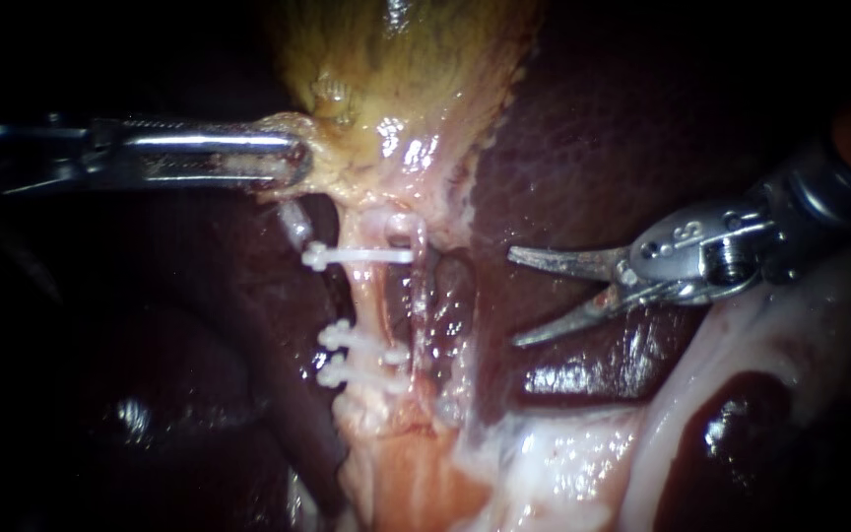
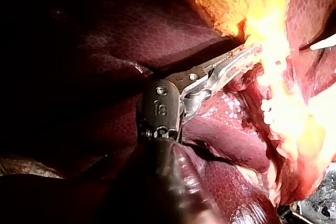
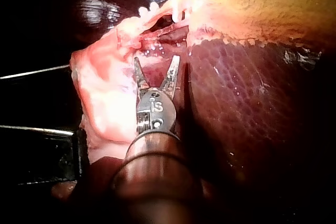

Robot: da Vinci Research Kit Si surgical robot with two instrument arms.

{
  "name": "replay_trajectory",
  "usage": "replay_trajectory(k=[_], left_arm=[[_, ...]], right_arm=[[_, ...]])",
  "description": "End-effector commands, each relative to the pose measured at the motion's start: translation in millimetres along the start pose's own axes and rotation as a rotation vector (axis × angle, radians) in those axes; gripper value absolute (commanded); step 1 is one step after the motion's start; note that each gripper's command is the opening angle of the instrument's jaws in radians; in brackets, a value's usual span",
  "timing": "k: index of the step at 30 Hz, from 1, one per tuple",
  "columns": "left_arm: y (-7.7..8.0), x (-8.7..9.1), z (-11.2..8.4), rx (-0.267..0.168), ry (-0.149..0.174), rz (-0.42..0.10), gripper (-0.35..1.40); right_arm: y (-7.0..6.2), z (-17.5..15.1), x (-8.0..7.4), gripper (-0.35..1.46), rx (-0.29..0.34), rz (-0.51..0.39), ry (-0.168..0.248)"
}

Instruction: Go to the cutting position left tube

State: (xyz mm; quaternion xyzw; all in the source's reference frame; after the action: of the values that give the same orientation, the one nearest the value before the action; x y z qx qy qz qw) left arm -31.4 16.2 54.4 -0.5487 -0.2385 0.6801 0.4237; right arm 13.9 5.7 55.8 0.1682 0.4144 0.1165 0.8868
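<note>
Two lower clips (image 1: 352, 338) and one upper clip (image 1: 357, 256) cross the left tube (image 1: 364, 296); the bare stretch between them is the likely cutting place. Tube judged soft, thin, slippery, easily torn, so meet it square without tugging. Right instrument (image 1: 514, 298): tool wide open, empty, well apart from the tube. Left instrument (image 1: 293, 163): tool clamped on the gallbladder (image 1: 396, 59). The tube's back and lower end are hidden in pale tissue.

A surgical bench; dark liver (image 1: 583, 128) and yellowish gallbladder (image 1: 396, 79) lie under close light; white clips (image 1: 357, 256) cross a pale tube (image 1: 364, 296). Slender jawed shafts, left instrument (image 1: 297, 163) and right instrument (image 1: 514, 298), reach in.
</note>
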Motion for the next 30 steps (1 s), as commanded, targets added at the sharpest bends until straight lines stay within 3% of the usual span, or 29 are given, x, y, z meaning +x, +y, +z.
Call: replay_trajectory(k=[1, 4, 9, 11, 15, 22, 30], left_arm=[[0.2, 0.4, -0.5, -0.004, -0.001, -0.001, -0.35], [1.1, 1.9, -2.3, -0.016, -0.007, -0.011, -0.35], [2.9, 4.7, -5.6, -0.018, 0.031, -0.014, -0.35], [3.2, 4.9, -6.2, -0.017, 0.034, -0.016, -0.35], [2.8, 4.3, -6.3, -0.018, 0.034, -0.012, -0.35], [2.5, 4.1, -6.2, -0.017, 0.034, -0.011, -0.35], [2.6, 3.8, -5.9, -0.014, 0.036, -0.009, -0.35]], right_arm=[[0.0, 0.0, 0.0, 1.41, 0.0, 0.0, 0.0], [0.0, 0.0, 0.0, 1.41, 0.003, 0.0, 0.0], [0.2, -0.1, 0.4, 1.41, 0.02, 0.004, 0.008], [0.2, 0.0, 0.9, 1.41, 0.036, 0.007, 0.025], [-0.4, 0.9, 2.7, 1.41, 0.125, 0.01, 0.078], [-1.2, 5.1, 5.8, 1.41, 0.221, 0.098, 0.081], [-0.9, 9.6, 5.9, 1.4, 0.281, 0.143, 0.082]])
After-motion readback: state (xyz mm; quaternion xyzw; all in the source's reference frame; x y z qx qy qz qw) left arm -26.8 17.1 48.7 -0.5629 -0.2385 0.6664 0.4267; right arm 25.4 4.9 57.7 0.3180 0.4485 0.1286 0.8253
